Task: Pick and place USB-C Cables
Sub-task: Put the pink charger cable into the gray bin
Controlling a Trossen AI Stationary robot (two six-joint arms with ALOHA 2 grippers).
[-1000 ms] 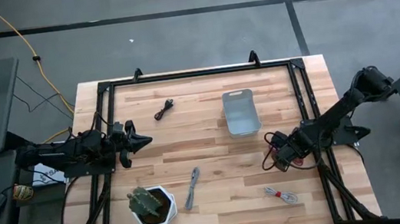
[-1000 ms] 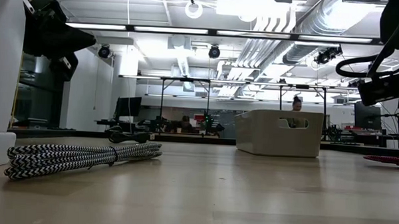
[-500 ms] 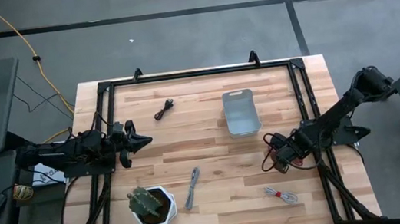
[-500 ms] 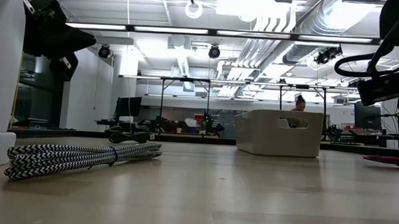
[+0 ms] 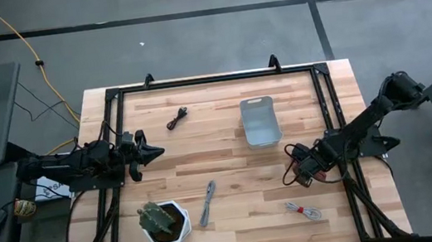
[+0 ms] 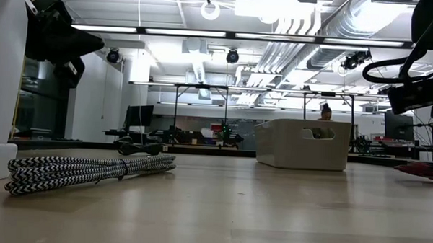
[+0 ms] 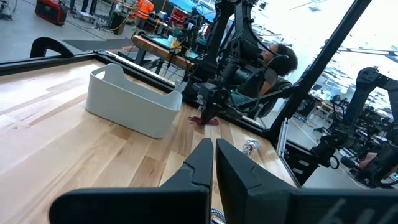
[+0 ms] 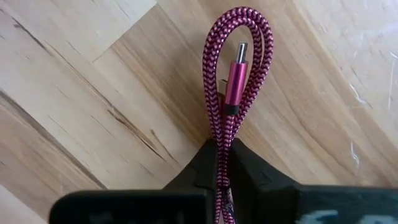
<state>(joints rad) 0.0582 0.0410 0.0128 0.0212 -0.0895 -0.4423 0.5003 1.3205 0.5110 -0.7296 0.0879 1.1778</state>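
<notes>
Four USB-C cables show on the wooden table: a black one (image 5: pixel 176 119) at the far left, a grey braided one (image 5: pixel 208 203) near the front, a whitish-red one (image 5: pixel 304 210) at the front right, and a dark red one (image 8: pixel 235 68) right of the middle. My right gripper (image 5: pixel 296 170) is shut on the dark red cable (image 5: pixel 290 176), just near of the pale tray (image 5: pixel 258 122). My left gripper (image 5: pixel 153 153) hovers shut at the table's left side and holds nothing. My right gripper pinches the dark red cable's bundled strands (image 8: pixel 222 138) between its two fingers, several strands together. The fingers point almost straight down, the arm coming from the table's right side. The looped end (image 8: pixel 237 25) and a metal plug (image 8: pixel 237 73) reach out past the fingertips, low over or on the wood.
A white pot with a cactus (image 5: pixel 164 221) stands at the front left. A black frame (image 5: pixel 211 81) runs along the table's far and side edges. Bare wood lies between the tray and the black cable. A yellow cord (image 5: pixel 22 46) lies on the floor beyond the table.
My right gripper has shut on the dark red cable without shifting along the table. In the low view the cable's end at the right stands a little higher off the wood than before.
</notes>
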